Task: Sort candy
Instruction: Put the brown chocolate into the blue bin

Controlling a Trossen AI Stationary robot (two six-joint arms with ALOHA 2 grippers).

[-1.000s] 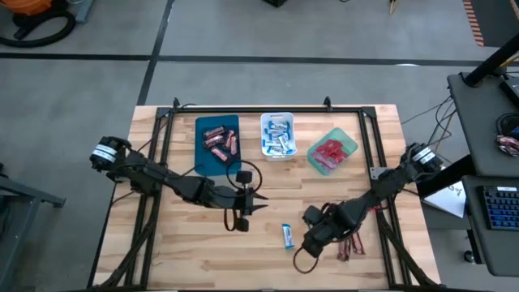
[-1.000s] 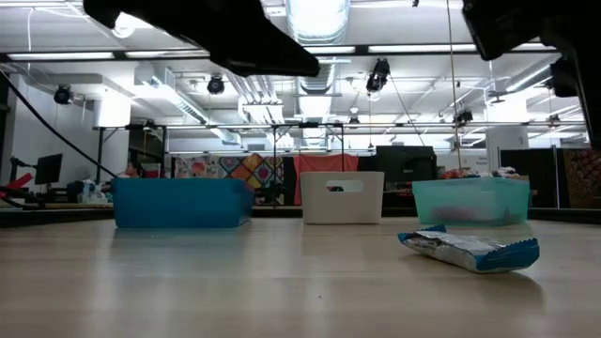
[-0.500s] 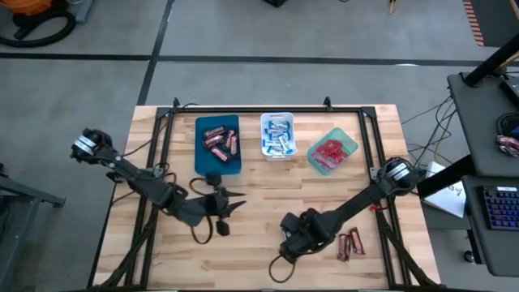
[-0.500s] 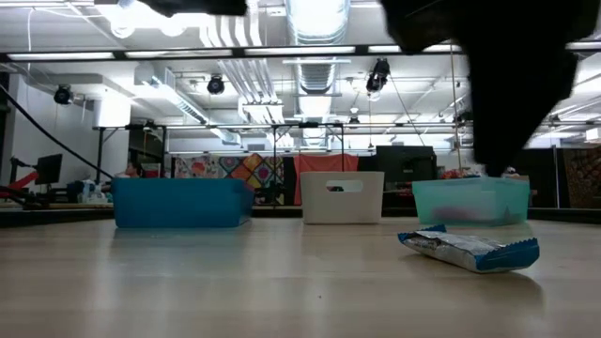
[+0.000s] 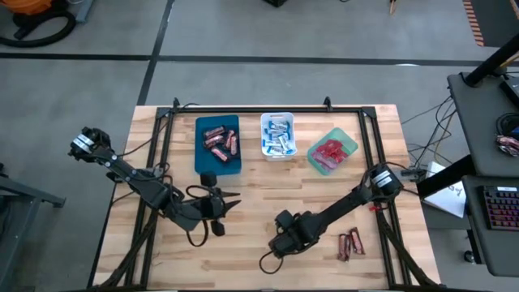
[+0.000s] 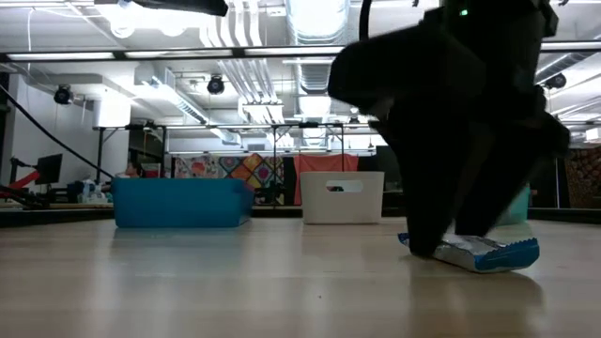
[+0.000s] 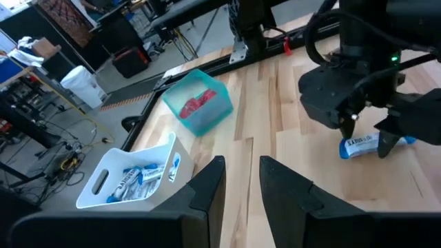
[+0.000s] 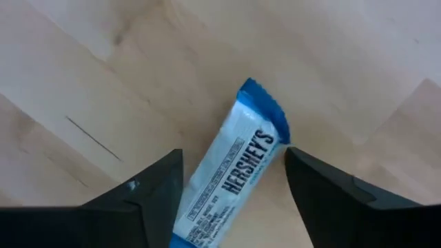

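Both arms have moved toward the left of the high view since a moment ago. Left gripper (image 5: 229,204) waits mid-left over the tabletop (image 5: 259,264), fingers (image 7: 207,193) narrowly apart. Lower middle, the right gripper (image 8: 231,189) is down around the blue-and-white candy bar (image 8: 231,176), fingers wide on both sides of it. Two dark bars (image 5: 350,244) lie lower right.

The right arm reaches diagonally across the table, its right gripper (image 8: 231,180) lowered near the surface with its 2 fingers (image 8: 155,196) spread apart. The left arm stretches in from the other side, its left gripper (image 5: 229,204) held higher, fingers (image 7: 210,186) parted.
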